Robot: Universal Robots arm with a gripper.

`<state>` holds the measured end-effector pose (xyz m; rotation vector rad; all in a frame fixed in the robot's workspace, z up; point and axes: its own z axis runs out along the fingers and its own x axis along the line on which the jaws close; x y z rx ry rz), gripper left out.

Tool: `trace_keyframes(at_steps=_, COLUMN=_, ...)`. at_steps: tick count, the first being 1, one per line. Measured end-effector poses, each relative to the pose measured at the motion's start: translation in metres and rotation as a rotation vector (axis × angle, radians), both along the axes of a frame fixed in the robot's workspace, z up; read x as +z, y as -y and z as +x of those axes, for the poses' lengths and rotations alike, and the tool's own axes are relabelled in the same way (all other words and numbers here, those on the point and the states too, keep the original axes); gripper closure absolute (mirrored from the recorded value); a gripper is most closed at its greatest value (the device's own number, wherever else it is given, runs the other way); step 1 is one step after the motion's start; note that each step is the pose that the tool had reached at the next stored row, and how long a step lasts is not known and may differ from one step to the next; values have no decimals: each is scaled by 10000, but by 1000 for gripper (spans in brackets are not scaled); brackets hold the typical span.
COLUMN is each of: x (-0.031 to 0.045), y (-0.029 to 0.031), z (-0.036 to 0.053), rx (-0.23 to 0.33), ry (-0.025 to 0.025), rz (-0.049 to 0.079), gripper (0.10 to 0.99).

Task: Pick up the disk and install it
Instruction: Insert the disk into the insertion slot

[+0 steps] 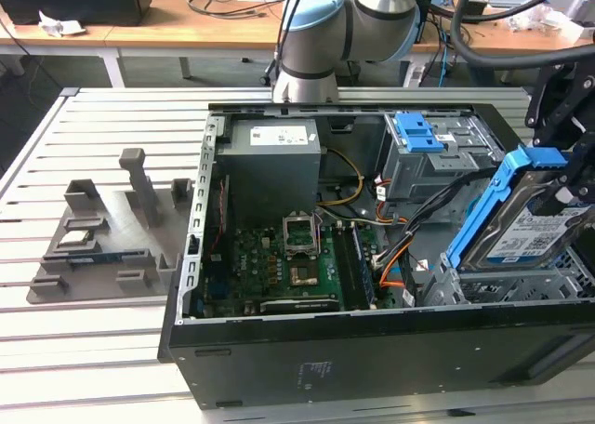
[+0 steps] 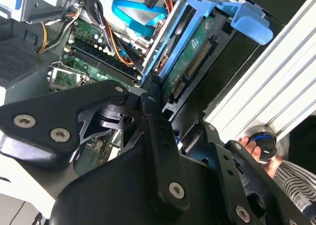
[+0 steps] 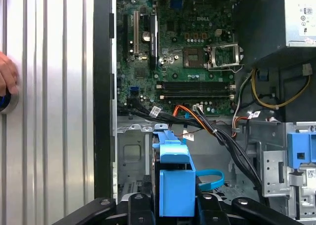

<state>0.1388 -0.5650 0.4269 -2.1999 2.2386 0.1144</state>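
Fixture tray: at the exterior view's left we see a grey fixture tray (image 1: pixel 102 247) lying on the slatted surface (image 1: pixel 56 350), holding a small flat square chip (image 1: pixel 76 239) and a narrow board beside it.
Computer case: in the middle stands the open computer case (image 1: pixel 372 359); inside it we see the green motherboard (image 1: pixel 279 266), the power supply box (image 1: pixel 271 168) and a grey metal cage (image 1: pixel 437 159) with a blue latch, with bundled cables running between them.
Disk: at the exterior view's right the disk (image 1: pixel 530 229), in its blue carrier bracket, hangs tilted over the case's corner bay, label side up, not yet seated.
End effector: we judge the end effector (image 1: pixel 562 178) closed on the disk; in the first wrist view its black fingers (image 3: pixel 140 207) flank the blue bracket (image 3: pixel 175 185).
Step in hand: we judge this to be the install step, the disk carried above its bay.
Next move calls for: levelling the disk, lining the bracket up with the bay, and keeping clear of the cables.
Bystander: a person's hand (image 3: pixel 7 77) rests on a button at the surface's edge.
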Motion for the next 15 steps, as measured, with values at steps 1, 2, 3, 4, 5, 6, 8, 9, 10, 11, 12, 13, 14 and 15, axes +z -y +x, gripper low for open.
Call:
trace_keyframes(at_steps=1, x=-19, y=0, z=0, rx=0, ry=0, rz=-1, gripper=718)
trace_keyframes(at_steps=2, x=-32, y=0, z=0, rx=0, ry=0, rz=-1, gripper=718)
trace_keyframes(at_steps=3, x=-44, y=0, z=1, rx=0, ry=0, rz=-1, gripper=718)
trace_keyframes(at_steps=4, x=-73, y=1, z=1, rx=0, ry=0, rz=0, gripper=718)
trace_keyframes(at_steps=5, x=-91, y=0, z=1, rx=0, ry=0, rz=-2, gripper=718)
trace_keyframes(at_steps=6, x=-107, y=0, z=1, rx=0, ry=0, rz=-1, gripper=718)
trace_keyframes(at_steps=8, x=-132, y=0, z=1, rx=0, ry=0, rz=-1, gripper=718)
trace_keyframes(at_steps=9, x=-141, y=0, z=1, rx=0, ry=0, rz=-2, gripper=718)
trace_keyframes(at_steps=10, x=-154, y=0, z=1, rx=0, ry=0, rz=-1, gripper=718)
trace_keyframes(at_steps=11, x=-173, y=0, z=1, rx=0, ry=0, rz=0, gripper=718)
trace_keyframes(at_steps=12, x=-200, y=0, z=1, rx=0, ry=0, rz=-1, gripper=718)
trace_keyframes(at_steps=13, x=-212, y=0, z=1, rx=0, ry=0, rz=-1, gripper=718)
trace_keyframes(at_steps=14, x=-223, y=0, z=1, rx=0, ry=0, rz=-1, gripper=718)
trace_keyframes(at_steps=15, x=-239, y=0, z=1, rx=0, ry=0, rz=-1, gripper=718)
